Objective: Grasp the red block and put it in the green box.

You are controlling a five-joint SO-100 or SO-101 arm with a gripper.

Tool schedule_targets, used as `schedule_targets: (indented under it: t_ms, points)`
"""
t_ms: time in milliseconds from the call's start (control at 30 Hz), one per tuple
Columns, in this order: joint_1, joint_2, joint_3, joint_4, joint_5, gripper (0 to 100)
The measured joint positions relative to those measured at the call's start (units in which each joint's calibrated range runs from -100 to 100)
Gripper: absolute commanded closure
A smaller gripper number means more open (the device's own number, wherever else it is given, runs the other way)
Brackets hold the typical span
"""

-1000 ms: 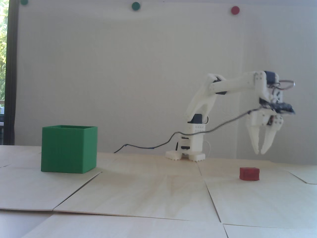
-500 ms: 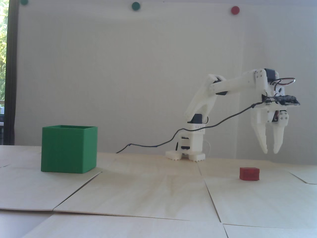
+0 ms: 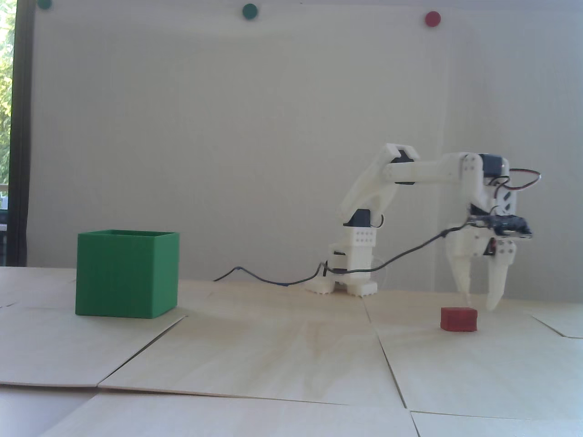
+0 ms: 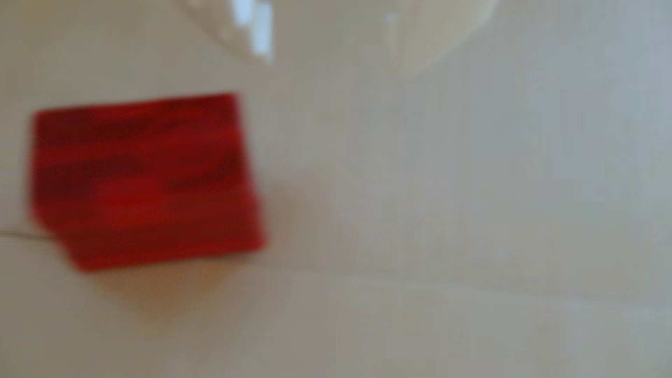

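Note:
The small dark-red block (image 3: pixel 458 319) lies on the pale wooden table at the right of the fixed view. My white gripper (image 3: pixel 479 302) hangs open, pointing down, its tips close to the table just right of the block's top edge, with nothing between them. The wrist view is blurred; there the red block (image 4: pixel 145 181) fills the left middle, while the gripper (image 4: pixel 338 54) shows at the top edge, beside the block and not around it. The green box (image 3: pixel 125 280) stands far off at the left of the table, open at the top.
The arm's base (image 3: pixel 348 273) stands at the back of the table, with a black cable (image 3: pixel 273 280) trailing left from it. The table is made of plywood panels with seams (image 3: pixel 387 359). Round green and red dots (image 3: pixel 432 18) sit high on the wall.
The arm has folded downward, bringing the gripper from well above the table to just beside the block's top. The jaws have spread wider. Block and box have not moved.

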Motion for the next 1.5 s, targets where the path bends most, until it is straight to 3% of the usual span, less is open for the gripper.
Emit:
schedule_targets:
  t_ms: [300, 500, 1067, 1500]
  points:
    - [3.9, 0.0, 0.0, 4.83, 0.0, 79]
    - [4.28, 0.0, 0.0, 9.07, 0.0, 65]
    - [3.74, 0.08, -6.62, 11.9, 0.41, 65]
    - [12.46, 0.08, -6.71, 8.07, 4.47, 65]
